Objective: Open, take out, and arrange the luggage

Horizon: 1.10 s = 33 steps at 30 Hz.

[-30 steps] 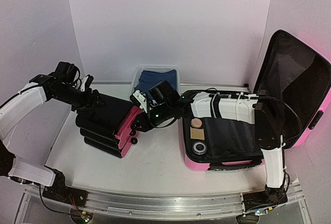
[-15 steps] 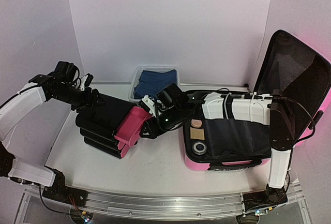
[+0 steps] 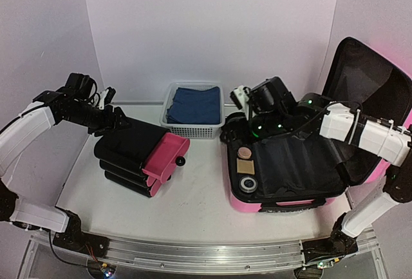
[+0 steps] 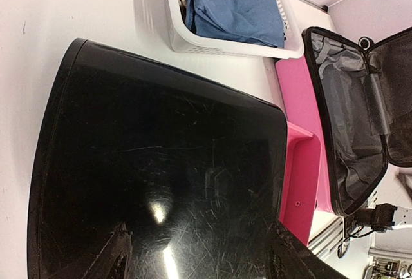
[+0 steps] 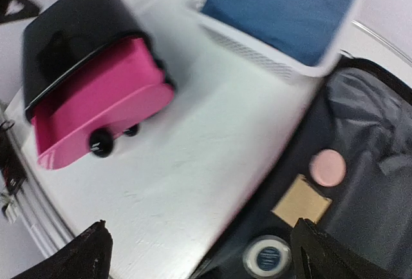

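Right gripper (image 5: pixel 203 256): fingers spread wide, nothing between them. It hangs above the far-left corner of the luggage (image 3: pixel 290 169), which lies open at the right of the table (image 3: pixel 193 195), base flat, lid raised.

Left gripper (image 4: pixel 199 256): fingers apart over the black rear of the drawer unit (image 3: pixel 129 147); clamped or only touching, cannot tell. The unit's top pink drawer (image 3: pixel 166 156) is pulled out.
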Tool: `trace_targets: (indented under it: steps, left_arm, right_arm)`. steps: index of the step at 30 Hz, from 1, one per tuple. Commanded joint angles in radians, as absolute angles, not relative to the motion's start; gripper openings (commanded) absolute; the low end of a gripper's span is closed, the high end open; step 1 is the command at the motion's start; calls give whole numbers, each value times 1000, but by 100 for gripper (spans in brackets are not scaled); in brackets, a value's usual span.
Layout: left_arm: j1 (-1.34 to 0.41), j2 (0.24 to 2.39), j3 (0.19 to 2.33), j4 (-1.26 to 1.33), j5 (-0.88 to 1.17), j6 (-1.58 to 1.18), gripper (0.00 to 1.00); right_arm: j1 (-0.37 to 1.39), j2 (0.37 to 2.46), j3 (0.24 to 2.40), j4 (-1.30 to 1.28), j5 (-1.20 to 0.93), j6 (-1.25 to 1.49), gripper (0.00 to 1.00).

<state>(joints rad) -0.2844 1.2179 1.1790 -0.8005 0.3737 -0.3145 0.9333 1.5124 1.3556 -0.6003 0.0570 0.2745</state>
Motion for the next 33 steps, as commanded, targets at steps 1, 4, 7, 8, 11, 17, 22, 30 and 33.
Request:
trace_targets:
  steps: [1, 4, 7, 8, 11, 17, 22, 30, 33]
  left_arm:
    - [-279, 1193, 1233, -761, 398, -305, 71]
    - [-280, 1189, 1234, -761, 403, -308, 71]
    - [-279, 1180, 1230, -762, 409, -310, 71]
    - [-280, 1176, 1227, -761, 410, -311, 71]
    - [-279, 1170, 1216, -761, 411, -318, 71]
    - [-280, 1163, 1216, -761, 418, -318, 71]
    - [-279, 1164, 1220, -761, 422, -315, 71]
    - [-279, 1168, 1215, -761, 421, -314, 71]
    - [-279, 1164, 1215, -762, 418, -316, 71]
  right_arm:
    - [743, 1544, 1299, -679, 184, 397, 98]
    - [663, 1636, 1325, -678, 65, 414, 92]
    - [606, 1769, 1383, -678, -30, 451, 79]
    - [590, 1800, 1395, -671, -41, 461, 77]
    - [570, 1901, 1463, -664, -44, 475, 77]
    - [564, 2036, 1543, -662, -48, 478, 71]
    - [558, 2097, 1585, -655, -17, 469, 62]
    - [556, 2137, 1599, -657, 32, 475, 66]
    - [555, 2142, 1591, -657, 61, 478, 66]
